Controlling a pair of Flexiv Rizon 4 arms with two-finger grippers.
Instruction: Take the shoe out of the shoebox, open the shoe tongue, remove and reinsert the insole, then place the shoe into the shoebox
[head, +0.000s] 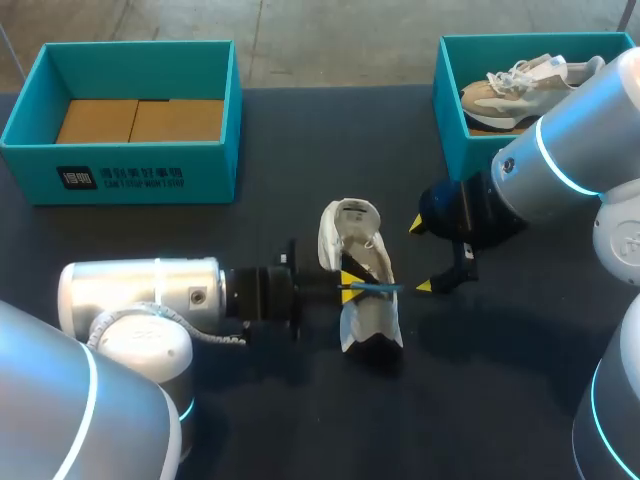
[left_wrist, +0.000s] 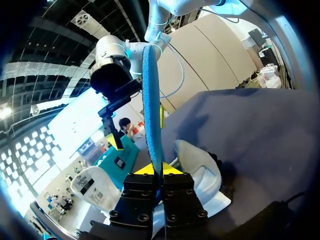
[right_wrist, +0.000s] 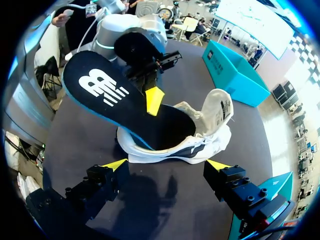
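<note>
Across the dark table (head: 500, 400) first: empty shoebox (head: 130, 175) at the far left, second shoebox (head: 450, 100) at the far right with another shoe (head: 515, 85) inside. Down to the shoe (head: 350, 225) mid-table, resting on its sole, well apart from both boxes. Poking out of its mouth, the insole (right_wrist: 107, 97), front end tucked inside, heel end raised clear. Clamped edge-on in the left gripper (left_wrist: 157, 169), jaws pinched tight on its rim. Hovering just beside the shoe, the right gripper (right_wrist: 166, 165), jaws wide apart, holding nothing. Judging by looks: light, floppy foam, likely to buckle, so best pinched near the heel edge and fed in flat, with the soft shoe steadied at its collar
</note>
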